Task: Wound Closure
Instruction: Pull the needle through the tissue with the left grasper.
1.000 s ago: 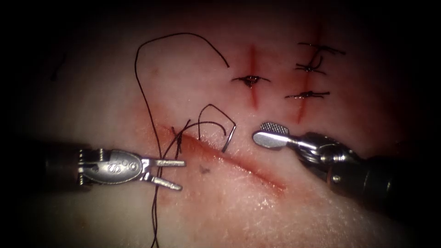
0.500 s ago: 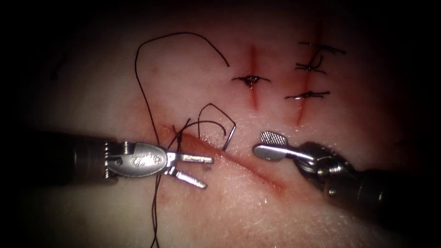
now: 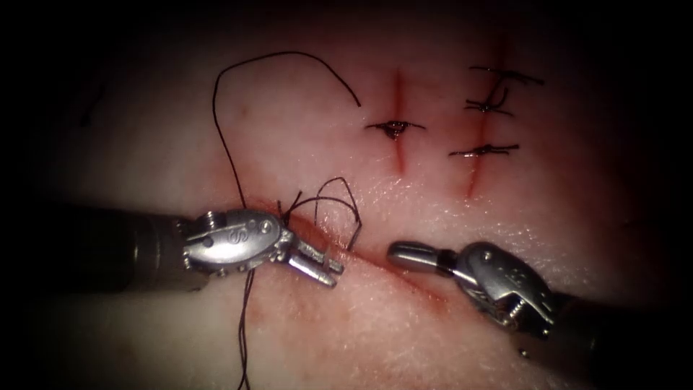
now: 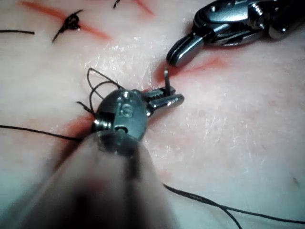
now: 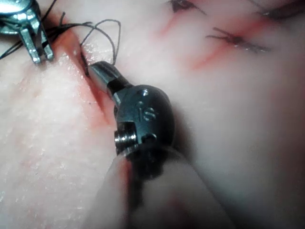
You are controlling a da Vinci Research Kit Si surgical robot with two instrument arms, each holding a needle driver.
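The needle [image 3: 356,232], a thin dark steel curve, stands nearly upright at the upper edge of the cut [image 3: 382,261], its lower end passing into the tissue. The cut is a long reddish slit running down toward the right across the tissue [image 3: 375,332], which is pale, moist and faintly grainy, with red fluid [image 3: 289,217] staining its left end. Black thread [image 3: 225,144] loops beside the needle and arcs away over the surface. The left tool [image 3: 326,263], bright ribbed metal, lies just left of the needle, jaws slightly parted and gripping its tip end. The right tool [image 3: 401,253], jaws pressed together and empty, rests on the cut to the right. Beyond lie two short cuts with knotted stitches [image 3: 482,149].
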